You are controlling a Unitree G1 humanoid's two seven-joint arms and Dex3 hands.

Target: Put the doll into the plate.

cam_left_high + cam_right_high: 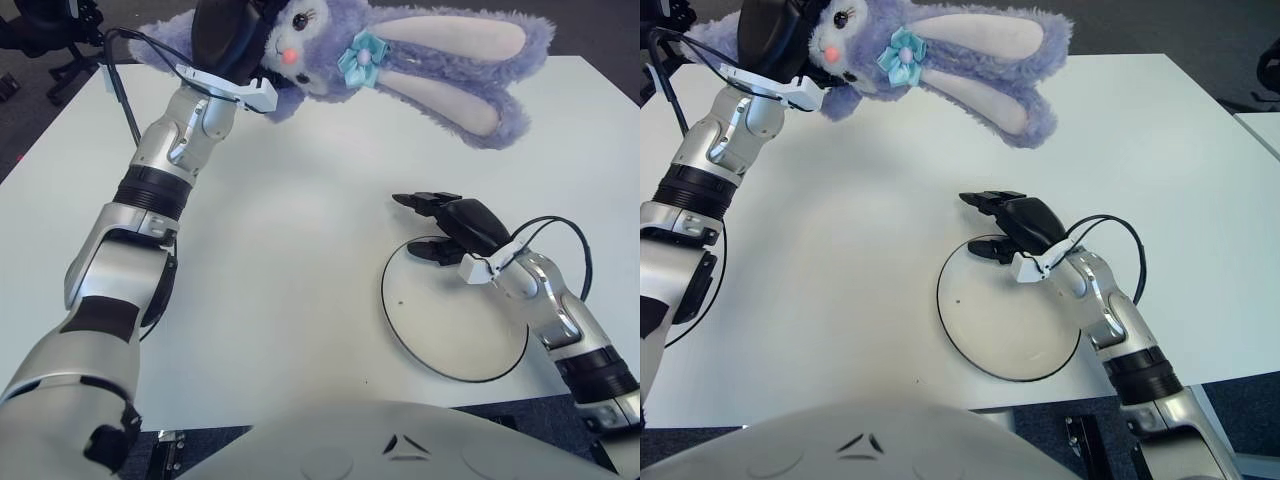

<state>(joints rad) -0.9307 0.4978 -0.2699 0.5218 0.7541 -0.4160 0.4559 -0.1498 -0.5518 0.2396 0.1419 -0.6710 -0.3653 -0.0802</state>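
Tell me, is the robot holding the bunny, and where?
Yes. The left robot hand grips the bunny behind its head, up off the table. The right robot hand over the plate holds nothing.

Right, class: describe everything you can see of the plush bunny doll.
The doll is a fluffy lavender plush bunny with long pink-lined ears, a dark eye, pink nose and a light blue bow. It hangs lying sideways above the table's far side, ears trailing toward the robot's right, gripped near the head by the left robot hand.

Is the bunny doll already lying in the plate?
No, the doll is held up at the far side of the table by the left robot hand, while the plate near the right robot hand holds nothing.
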